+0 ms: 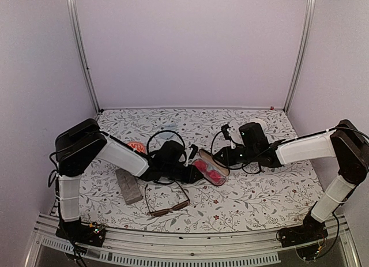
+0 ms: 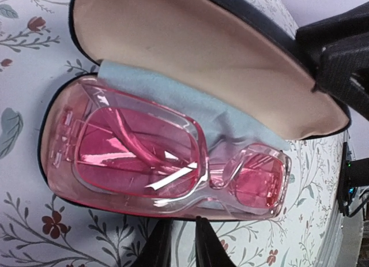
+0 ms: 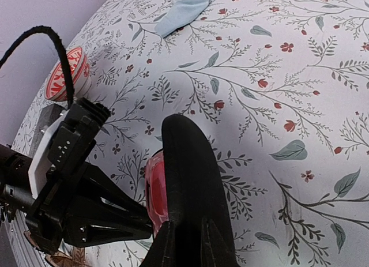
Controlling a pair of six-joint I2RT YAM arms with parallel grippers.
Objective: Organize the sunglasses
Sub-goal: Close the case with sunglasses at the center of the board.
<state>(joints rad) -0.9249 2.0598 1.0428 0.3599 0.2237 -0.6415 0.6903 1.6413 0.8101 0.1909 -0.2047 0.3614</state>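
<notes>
The translucent pink-red sunglasses (image 1: 212,175) lie folded in the base of the open black oval case (image 1: 201,161), on a blue cloth (image 2: 173,100). They fill the left wrist view (image 2: 173,163). My left gripper (image 2: 180,239) is at the case's near rim, jaws a narrow gap apart with only tablecloth between them. My right gripper (image 3: 193,247) is shut on the case's black lid (image 3: 190,175), with the pink frame (image 3: 154,186) beside it. The thin dark brown sunglasses (image 1: 164,200) lie open on the table, in front of the left arm.
A grey rectangular case (image 1: 128,186) lies left of the brown pair. A round red-and-white object (image 1: 136,146) sits behind the left arm, also in the right wrist view (image 3: 66,74). A second blue cloth (image 3: 184,10) lies farther back. Black cables loop near both wrists.
</notes>
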